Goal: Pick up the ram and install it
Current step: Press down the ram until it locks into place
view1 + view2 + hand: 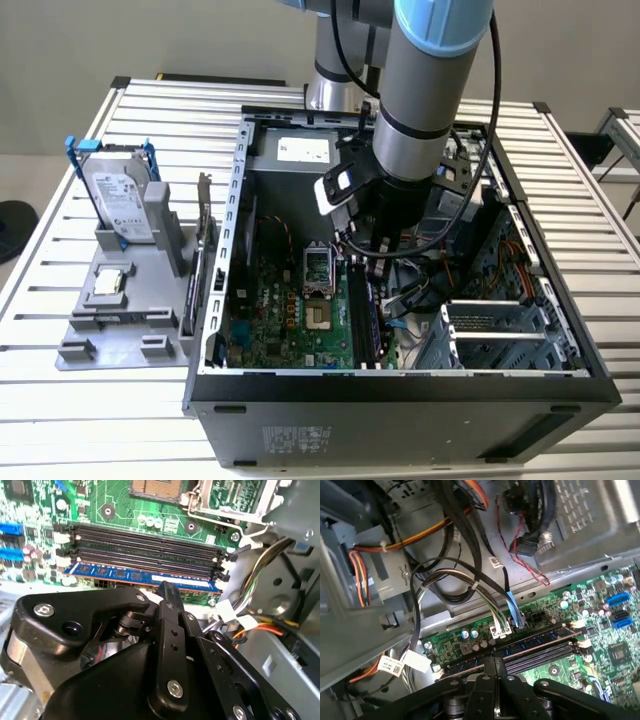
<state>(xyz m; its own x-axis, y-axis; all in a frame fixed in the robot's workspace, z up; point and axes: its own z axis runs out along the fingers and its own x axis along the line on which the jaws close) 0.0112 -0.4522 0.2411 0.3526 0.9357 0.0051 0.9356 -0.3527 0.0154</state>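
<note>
Blue ram [135, 575] on green motherboard [45, 510].

The arm [425, 90] comes down steeply from above, its grey tube with pale blue joint caps ending in a dark wrist section with a small white-and-black module clamped on its side toward the exterior view's left. The gripper [167, 591] points straight down below the wrist. In both wrist views its black linkage bars converge to a narrow tip, the fingers [492, 666] drawn together with no gap visible between them.
</note>
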